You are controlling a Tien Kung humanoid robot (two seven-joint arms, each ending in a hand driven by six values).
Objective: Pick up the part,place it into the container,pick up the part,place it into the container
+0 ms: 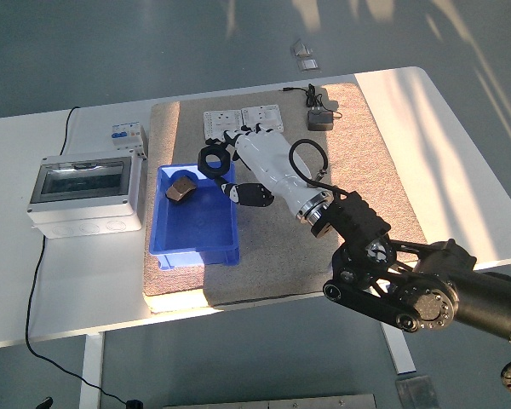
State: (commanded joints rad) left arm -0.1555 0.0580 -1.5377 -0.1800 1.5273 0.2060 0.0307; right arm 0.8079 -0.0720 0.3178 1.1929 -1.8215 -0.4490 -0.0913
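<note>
Over the right rim of the blue container (166, 249), my right hand (254, 164) holds a black ring-shaped part (214, 160) clear of the mat, my fingers clamped around it while my thumb (248, 195) sticks out below. The part hangs above the container's far right corner, not yet inside. My white-shelled hand reaches in from the desk's near right side, with the black forearm (409, 285) trailing off past the near edge and a black cable looping at the wrist.

Inside the container, a brown part (181, 187) lies against the far wall, near the far left corner. The container sits on the left half of a tan mat (366, 170) that covers the middle of the desk (460, 145).

Along the mat's far edge lie two white socket plates (243, 121) side by side, and a small black adapter (320, 119) with its cord sits to their right. A grey breaker box (85, 192) with a clear lid stands on the desk's left part, just beside the container, with a small white breaker (128, 136) behind it.
</note>
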